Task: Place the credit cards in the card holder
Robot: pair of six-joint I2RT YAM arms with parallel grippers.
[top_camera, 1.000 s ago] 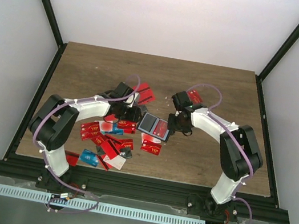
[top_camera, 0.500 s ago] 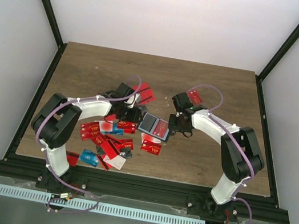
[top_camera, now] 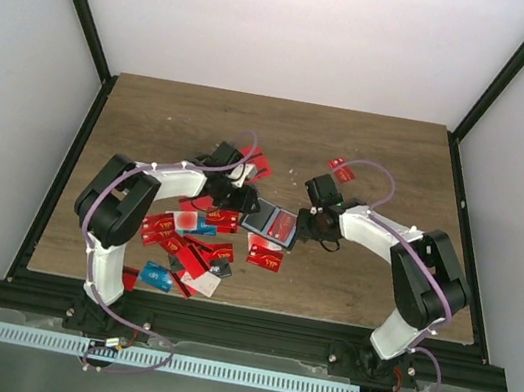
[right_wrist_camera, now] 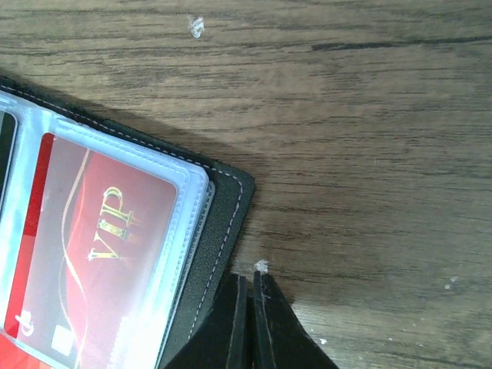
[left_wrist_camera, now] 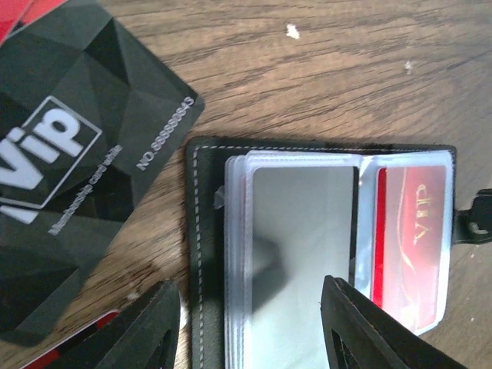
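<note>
The card holder (top_camera: 277, 225) lies open on the table's middle, black with a stitched rim (left_wrist_camera: 206, 231) and clear sleeves. Its left pocket (left_wrist_camera: 304, 246) holds a dark grey card. The right pocket holds a red VIP card (right_wrist_camera: 92, 254). My left gripper (top_camera: 244, 200) hangs open just above the holder's left half, one finger on each side of the left pocket (left_wrist_camera: 254, 338). My right gripper (right_wrist_camera: 250, 280) is shut, its tips against the holder's right edge (right_wrist_camera: 223, 223), nothing visible between them. Several credit cards (top_camera: 185, 239), mostly red, lie heaped to the holder's left.
A black VIP card (left_wrist_camera: 69, 154) lies flat beside the holder's left rim. Red cards (top_camera: 258, 163) lie behind the left gripper, and one more red card (top_camera: 342, 170) behind the right arm. Bare wood stretches right of the holder (right_wrist_camera: 369, 154).
My right gripper has shut and come nearer, down to the holder's right edge, uncovering the red card behind it. My left gripper has shifted right, over the holder's left half.
</note>
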